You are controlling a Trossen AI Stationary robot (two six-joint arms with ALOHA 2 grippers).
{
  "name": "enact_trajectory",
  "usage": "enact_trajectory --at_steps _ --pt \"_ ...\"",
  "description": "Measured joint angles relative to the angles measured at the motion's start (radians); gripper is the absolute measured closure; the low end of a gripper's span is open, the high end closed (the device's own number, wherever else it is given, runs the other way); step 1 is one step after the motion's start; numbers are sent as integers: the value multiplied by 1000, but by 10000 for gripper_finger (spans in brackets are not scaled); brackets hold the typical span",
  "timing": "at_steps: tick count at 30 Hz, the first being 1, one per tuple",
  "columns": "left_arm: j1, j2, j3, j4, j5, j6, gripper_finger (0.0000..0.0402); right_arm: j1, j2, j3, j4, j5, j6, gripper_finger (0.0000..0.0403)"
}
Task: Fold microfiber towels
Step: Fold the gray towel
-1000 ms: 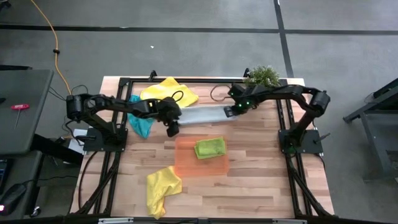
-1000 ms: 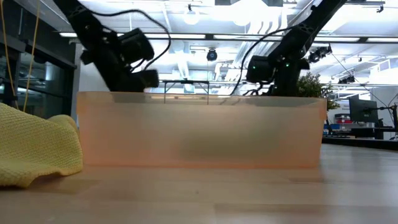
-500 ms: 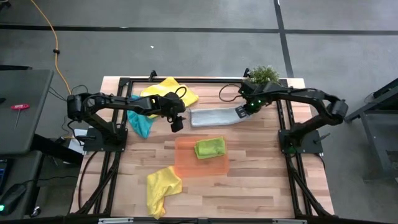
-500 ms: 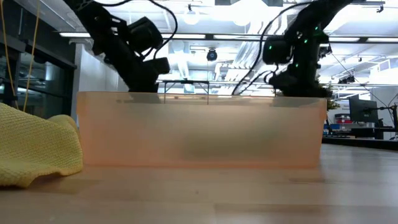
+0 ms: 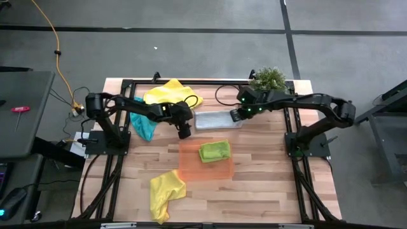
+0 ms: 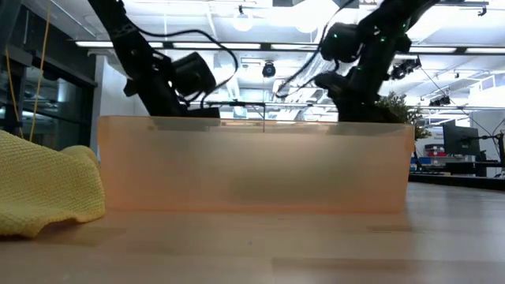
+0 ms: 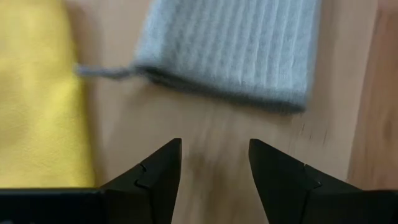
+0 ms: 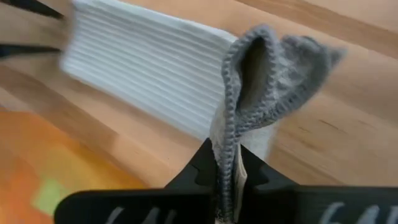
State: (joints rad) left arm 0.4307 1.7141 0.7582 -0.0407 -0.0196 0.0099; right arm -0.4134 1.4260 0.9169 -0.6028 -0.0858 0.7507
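Note:
A light grey towel lies as a folded strip on the wood, behind the orange tray. My right gripper is shut on its right end, raised off the table. My left gripper stands open, pointing down, just short of the strip's left end, with nothing between its fingers. A lime green towel lies folded on the tray. Two yellow towels and a teal one lie crumpled on the table. My right gripper pinches the grey towel's hemmed edge at its right end between the two fingers. The fingers come slanting down from the table's right. The hem curls in a loop past the fingertips. That end is lifted; the rest of the strip lies flat on the wood.
A potted plant stands at the far right corner, close behind my right arm. In the low view the tray wall hides both grippers' fingertips, and a yellow towel lies left of it. Black frame rails run along the table's edges.
My right gripper drew the grey towel toward the table's right, then rose and came back left with the right end lifted; the left part stayed flat. My left gripper went down and slightly right, toward the strip's left end.

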Motion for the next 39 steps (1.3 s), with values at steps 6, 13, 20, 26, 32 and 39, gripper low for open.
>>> enact_trajectory --at_steps 6,13,20,26,32,39 --pt "-18 30 2 16 -7 -48 225 51 64 0 154 -1 92 402" --pt "-22 30 1 43 -19 -43 225 94 187 1 418 -9 171 402" --pt "-22 31 1 49 -16 4 225 112 288 1 615 -25 264 402" --pt "-22 32 1 52 -15 20 225 114 341 1 681 -62 289 402" --pt "-22 33 0 61 -16 20 225 114 364 1 721 -92 289 402" --pt "-22 33 0 63 -16 20 225 114 364 1 746 -92 285 387"
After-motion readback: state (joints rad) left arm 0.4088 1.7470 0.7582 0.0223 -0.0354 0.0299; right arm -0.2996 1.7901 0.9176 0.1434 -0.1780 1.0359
